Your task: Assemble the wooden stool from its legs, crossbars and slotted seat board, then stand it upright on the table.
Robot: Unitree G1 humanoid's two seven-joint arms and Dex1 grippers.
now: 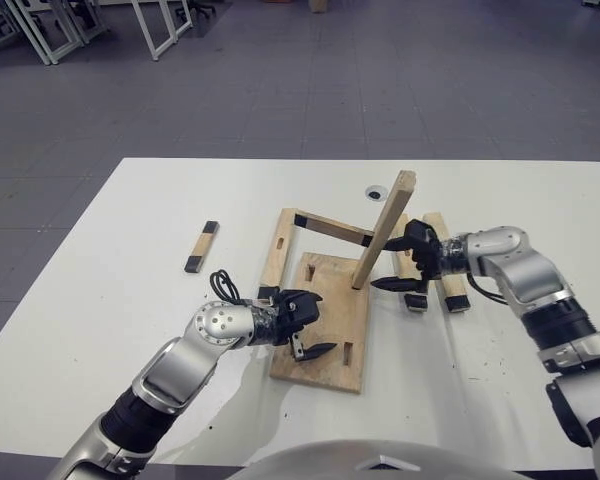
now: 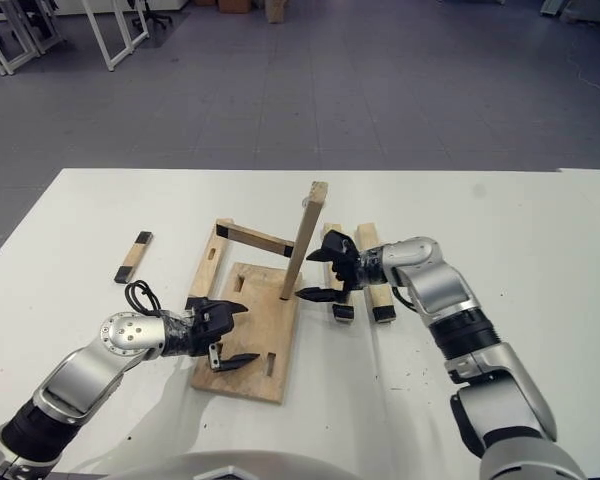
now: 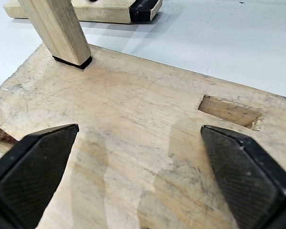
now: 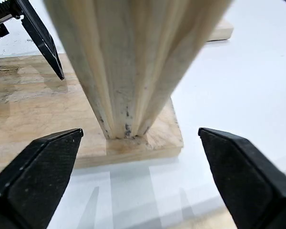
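Note:
The slotted seat board (image 1: 330,330) lies flat on the white table. One wooden leg (image 1: 385,228) stands tilted in the slot at its far right corner. Another leg with a crossbar (image 1: 332,229) joined to it lies along the board's far left side. My left gripper (image 1: 318,325) hovers open over the board's left edge; in the left wrist view its fingertips (image 3: 33,176) flank bare board near an empty slot (image 3: 229,110). My right gripper (image 1: 385,264) is open just right of the standing leg (image 4: 133,62), low near its foot, not touching it.
Two or three spare legs (image 1: 438,262) lie side by side behind the right gripper. A short dark-tipped crossbar (image 1: 202,246) lies alone at the left. A small round hole (image 1: 376,189) sits in the table near its far edge. Chair and table frames stand on the floor beyond.

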